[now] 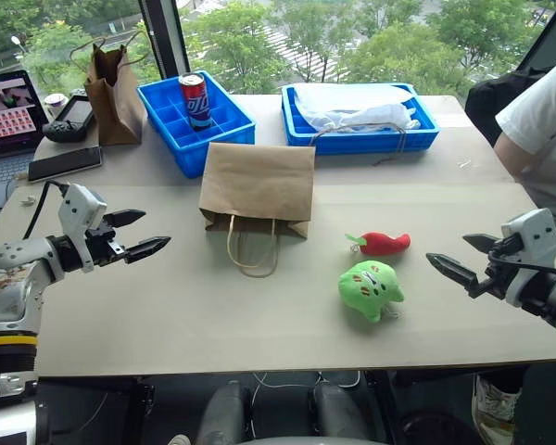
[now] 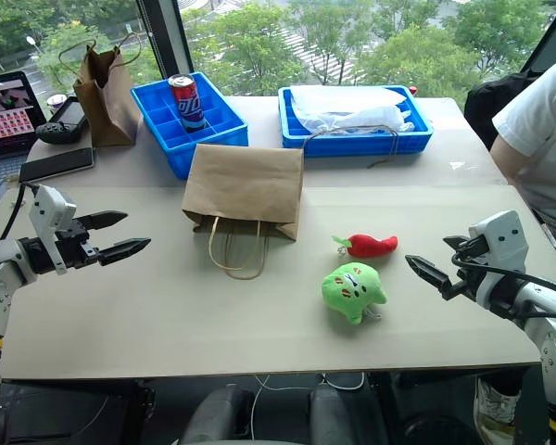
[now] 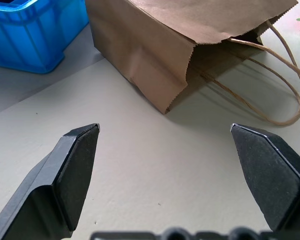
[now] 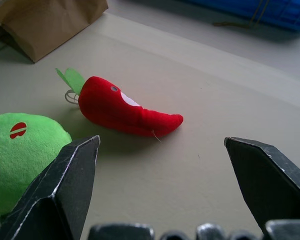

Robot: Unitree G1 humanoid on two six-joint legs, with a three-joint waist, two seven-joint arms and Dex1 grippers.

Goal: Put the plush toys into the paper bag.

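While both pincers hang over the table [image 1: 167, 324] holding nothing, the scene is listed here outward from them, each place taken from the paper bag [image 1: 258, 188].

Left gripper [image 1: 136, 233]: fingers spread wide, empty, held above the bare tabletop well to the left of the bag, tips pointing toward it. Its wrist view shows the two black fingers [image 3: 72, 170] far apart, with the bag's open mouth beyond them.

Right gripper [image 1: 463, 254]: fingers equally wide apart, empty, far to the right of the bag, aimed inward at the toys.

Paper bag: wide, brown kraft, lying flat on its side near the table's middle, mouth facing the robot's edge, twisted loop handles [image 1: 252, 252] trailing out on the surface in front of it.

Red chili pepper [image 1: 383, 243]: small plush with green stem, lying on the table to the right of the bag's mouth, apart from it, stem end toward the bag.

Green plush toy [image 1: 370, 290]: round, with a face, just on the near side of the chili, farther from the bag, not touching it.

Behind the bag: a blue divided bin [image 1: 195, 120] holding an upright drinks can [image 1: 195, 99], close to the bag's far edge; to the right of that, a blue tray [image 1: 357, 119] with white plastic wrapping [image 1: 357, 107].

Far left of the bag: a narrower brown bag [image 1: 113, 83] standing upright, a phone [image 1: 64, 163], a laptop [image 1: 6, 116].

Far right of the bag: a person in a white sleeve [image 1: 540, 130] at the table's edge.
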